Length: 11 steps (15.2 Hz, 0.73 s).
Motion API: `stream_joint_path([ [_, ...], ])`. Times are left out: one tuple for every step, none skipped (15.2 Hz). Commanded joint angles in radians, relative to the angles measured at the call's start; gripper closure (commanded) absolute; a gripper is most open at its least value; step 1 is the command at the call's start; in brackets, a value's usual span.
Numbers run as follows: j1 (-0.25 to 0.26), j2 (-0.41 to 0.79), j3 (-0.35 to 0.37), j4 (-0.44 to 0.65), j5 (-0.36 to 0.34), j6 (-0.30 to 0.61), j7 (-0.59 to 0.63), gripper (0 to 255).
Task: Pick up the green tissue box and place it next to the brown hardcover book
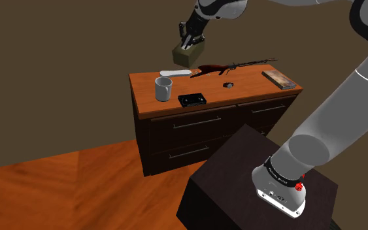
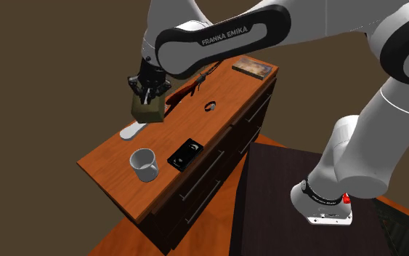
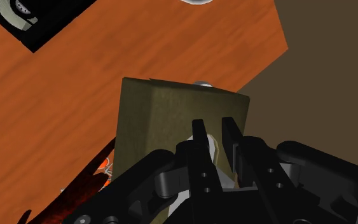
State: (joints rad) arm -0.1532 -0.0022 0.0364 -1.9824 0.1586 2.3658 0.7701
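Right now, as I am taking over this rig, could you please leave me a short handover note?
Gripper: shut on the olive-green tissue box, gripping it from above and holding it in the air over the dresser top.
Brown book: lies flat at the dresser's end on the shoulder view's right, well apart from the box.
Done: the box is picked up, clear of the surface.
Left: carry it over the long reddish-brown object, set it down beside the book and let go.
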Motion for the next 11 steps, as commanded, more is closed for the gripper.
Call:
stream_joint_path([
  [0.000, -0.004, 0.000, 0.026, -0.004, -0.030, 0.005, 255],
  [-0.001, -0.007, -0.001, 0.036, -0.006, -0.042, 0.008, 255],
  [-0.001, -0.009, -0.001, 0.047, -0.007, -0.055, 0.010, 255],
  [-0.001, -0.011, -0.001, 0.057, -0.009, -0.068, 0.012, 255],
  [-0.001, -0.013, -0.001, 0.069, -0.010, -0.081, 0.014, 255],
  [-0.002, -0.015, -0.001, 0.080, -0.011, -0.094, 0.016, 255],
  [-0.002, -0.017, -0.002, 0.091, -0.013, -0.107, 0.018, 255],
  [-0.002, -0.018, -0.002, 0.103, -0.014, -0.120, 0.020, 255],
  [-0.002, -0.019, -0.002, 0.115, -0.015, -0.134, 0.022, 255],
  [-0.002, -0.020, -0.002, 0.127, -0.016, -0.147, 0.023, 255],
  [-0.003, -0.021, -0.002, 0.140, -0.018, -0.160, 0.025, 255],
])
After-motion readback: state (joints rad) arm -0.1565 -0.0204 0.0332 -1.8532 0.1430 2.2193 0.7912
